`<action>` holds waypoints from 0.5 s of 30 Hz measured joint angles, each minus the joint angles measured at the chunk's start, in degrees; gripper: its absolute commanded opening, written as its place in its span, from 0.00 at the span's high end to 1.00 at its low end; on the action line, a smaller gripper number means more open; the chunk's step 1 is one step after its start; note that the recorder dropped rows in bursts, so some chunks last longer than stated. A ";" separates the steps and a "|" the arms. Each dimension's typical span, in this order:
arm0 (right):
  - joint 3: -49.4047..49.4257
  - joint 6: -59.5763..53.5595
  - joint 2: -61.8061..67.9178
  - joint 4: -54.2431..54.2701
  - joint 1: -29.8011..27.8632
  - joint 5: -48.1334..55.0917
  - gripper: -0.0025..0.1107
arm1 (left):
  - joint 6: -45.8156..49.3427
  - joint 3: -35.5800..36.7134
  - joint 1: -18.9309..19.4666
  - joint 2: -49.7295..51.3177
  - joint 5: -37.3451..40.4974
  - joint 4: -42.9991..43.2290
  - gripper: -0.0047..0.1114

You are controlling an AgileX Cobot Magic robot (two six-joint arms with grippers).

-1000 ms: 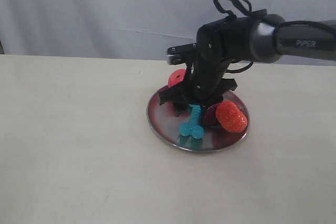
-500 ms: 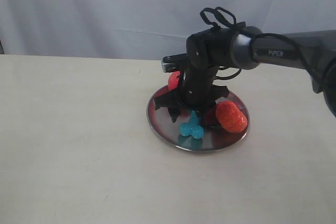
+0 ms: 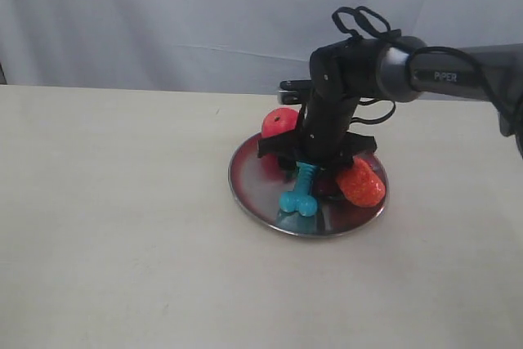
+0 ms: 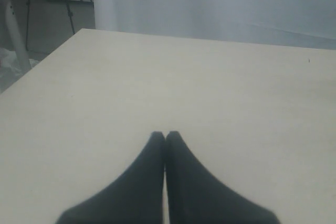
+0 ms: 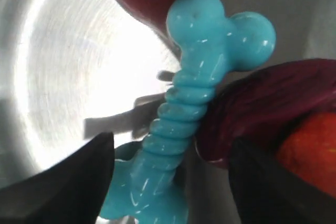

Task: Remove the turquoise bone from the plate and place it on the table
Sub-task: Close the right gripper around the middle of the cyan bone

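Table [image 3: 122, 243]: It is big, flat and pale beige. Everything else is on it or over it.

Right arm [image 3: 458, 71]: It is black and grey. It comes in from the right side and bends down over the plate.

Plate [image 3: 242, 194]: It is round, shiny and made of steel. It sits on the table, a bit right of the middle in the exterior view. Four toys are on it.

Right gripper [image 5: 172, 148]: It points down at the plate. Its two black fingers [image 5: 68, 182] are apart, one on each side of the bone's ribbed middle. The right wrist view shows a gap between the bone and one of the fingers.

Left gripper [image 4: 165, 135]: Its two black fingers are pressed together, with nothing between them. It hangs over a bare part of the table.

Orange toy [image 3: 359, 181]: It is bumpy and lies on the right side of the plate, just beside the gripper.

Red toy [image 3: 279, 123]: It has a hole in it. It is at the far edge of the plate, behind the gripper.

Turquoise bone [image 3: 299, 194]: It is on the plate. One knobby end points to the front rim. The other end is under the right gripper, between its fingers.
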 measured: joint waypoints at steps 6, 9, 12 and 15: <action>-0.09 -0.79 0.00 0.65 -0.27 -0.81 0.45 | 0.00 0.00 0.00 0.00 0.00 0.00 0.96; -0.09 -1.46 0.00 0.86 -0.27 -1.86 0.45 | 0.00 0.00 0.00 0.00 0.00 0.00 0.96; -0.12 -1.48 0.12 0.86 -0.27 -2.42 0.45 | 0.00 0.00 0.00 0.00 0.00 0.00 0.96; -0.32 -1.70 1.06 0.90 -0.27 -2.73 0.45 | 0.00 0.00 0.00 0.00 0.00 0.00 0.96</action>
